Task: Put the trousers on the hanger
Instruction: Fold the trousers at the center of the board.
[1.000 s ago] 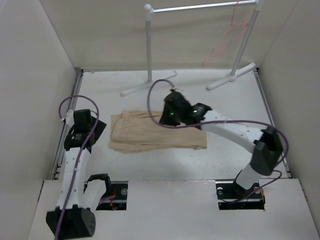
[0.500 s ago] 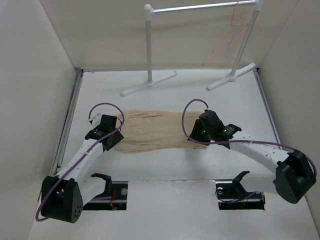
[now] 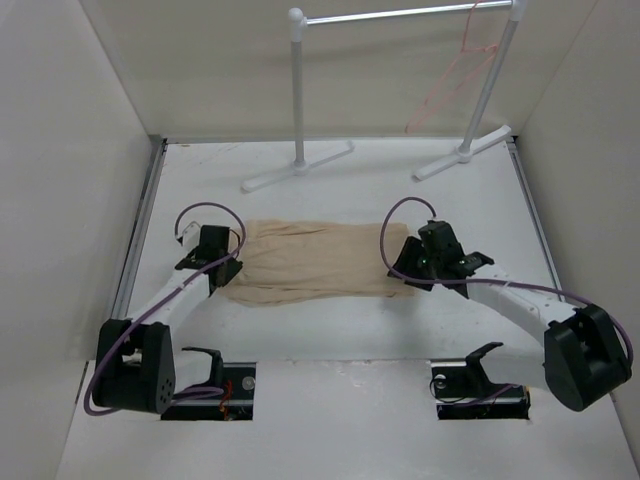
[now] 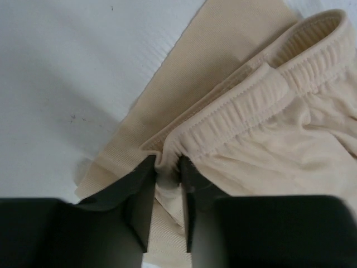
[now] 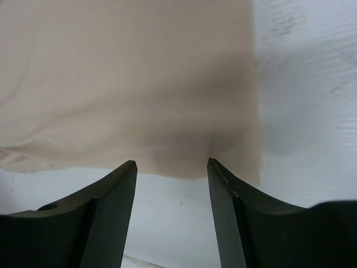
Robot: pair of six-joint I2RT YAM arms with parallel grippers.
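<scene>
The tan trousers [image 3: 310, 262] lie folded flat across the middle of the table. At their left end my left gripper [image 3: 228, 270] is shut on the bunched waistband [image 4: 167, 167], the fabric pinched between both fingers. My right gripper [image 3: 405, 272] stands open at the trousers' right end, its fingertips [image 5: 131, 167] over the cloth's edge [image 5: 184, 139] with nothing between them. The thin pink-red hanger [image 3: 452, 82] hangs from the rack's bar at the back right.
The white garment rack [image 3: 297, 90] stands at the back, its two feet [image 3: 296, 167] spreading onto the table behind the trousers. Side walls close in left and right. Bare table lies between the trousers and the arm bases.
The left gripper came in to the trousers' left end and shut on the waistband. The right gripper moved from over the cloth to its right end and opened. The trousers lie about as wide as before.
</scene>
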